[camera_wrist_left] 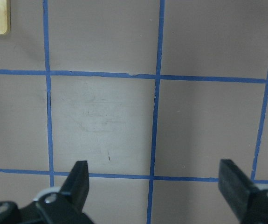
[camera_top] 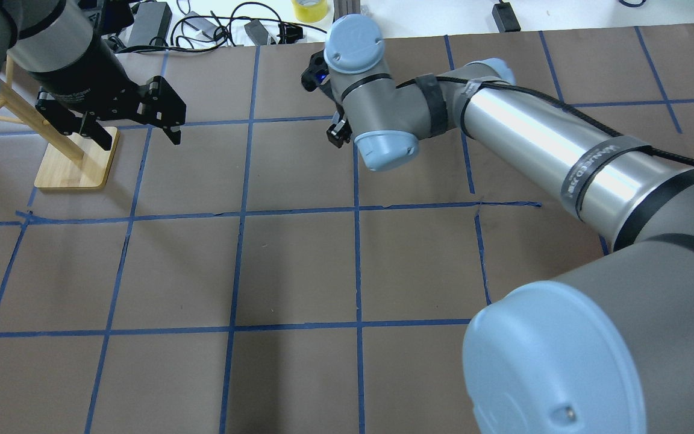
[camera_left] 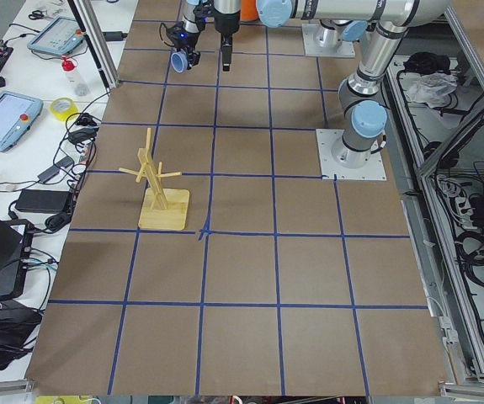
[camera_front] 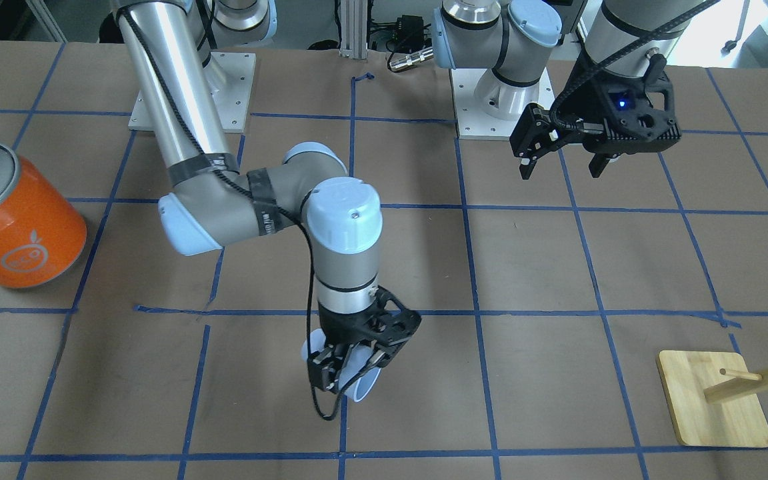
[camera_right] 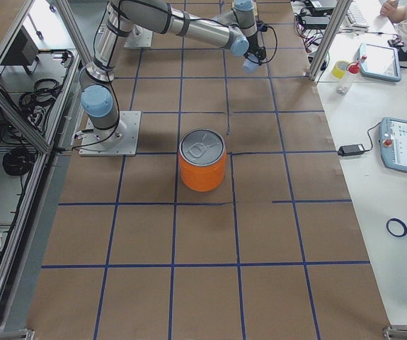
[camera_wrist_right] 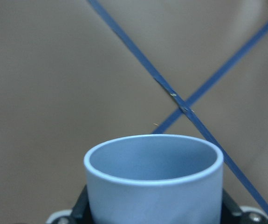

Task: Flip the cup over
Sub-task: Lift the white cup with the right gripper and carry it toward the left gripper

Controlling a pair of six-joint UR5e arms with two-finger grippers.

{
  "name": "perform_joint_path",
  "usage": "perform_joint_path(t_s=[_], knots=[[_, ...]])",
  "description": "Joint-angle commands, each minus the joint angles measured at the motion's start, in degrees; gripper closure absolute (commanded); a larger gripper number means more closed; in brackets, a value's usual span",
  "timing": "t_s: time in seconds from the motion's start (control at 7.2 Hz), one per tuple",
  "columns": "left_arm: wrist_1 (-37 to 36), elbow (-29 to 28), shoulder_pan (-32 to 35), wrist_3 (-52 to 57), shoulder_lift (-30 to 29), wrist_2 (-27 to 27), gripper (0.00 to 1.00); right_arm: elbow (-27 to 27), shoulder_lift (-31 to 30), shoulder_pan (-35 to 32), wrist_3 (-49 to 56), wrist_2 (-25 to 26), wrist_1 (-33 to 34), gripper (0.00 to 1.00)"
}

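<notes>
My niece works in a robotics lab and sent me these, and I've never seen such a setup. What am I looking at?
These are two robot arms bolted to a brown table marked off in squares with blue tape. Each arm ends in a two-finger gripper. Six cameras caught the same moment: one faces the robot, one looks over its shoulders, one sits at each end of the table, and one rides on each wrist. The right gripper grips a small pale blue cup, tipped on its side. The left gripper hangs above the table with its fingers spread, holding nothing. Also on the table are a big orange can with a silver lid and a wooden peg stand.
</notes>
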State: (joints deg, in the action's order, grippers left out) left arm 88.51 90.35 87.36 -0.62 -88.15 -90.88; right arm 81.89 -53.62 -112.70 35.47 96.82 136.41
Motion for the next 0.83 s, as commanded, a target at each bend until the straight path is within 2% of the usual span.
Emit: perform_joint_path(t_s=[0.0, 0.14, 0.28, 0.56, 0.69], knots=[[0.0, 0.0, 0.0, 0.0, 0.0, 0.0, 0.0, 0.2, 3.15, -4.97, 10.28, 0.65, 2.36, 0.72], [0.0, 0.0, 0.0, 0.0, 0.0, -0.09, 0.0, 0.2, 5.18, -6.46, 16.58, 0.74, 6.2, 0.72], [0.0, 0.0, 0.0, 0.0, 0.0, -0.09, 0.0, 0.2, 5.63, -7.61, 20.73, 0.74, 6.76, 0.67], [0.0, 0.0, 0.0, 0.0, 0.0, -0.09, 0.0, 0.29, 5.72, -11.56, 21.65, 1.7, 6.33, 0.65], [0.0, 0.0, 0.0, 0.0, 0.0, -0.09, 0.0, 0.38, 5.64, -11.58, 24.53, 1.62, 6.24, 0.58]])
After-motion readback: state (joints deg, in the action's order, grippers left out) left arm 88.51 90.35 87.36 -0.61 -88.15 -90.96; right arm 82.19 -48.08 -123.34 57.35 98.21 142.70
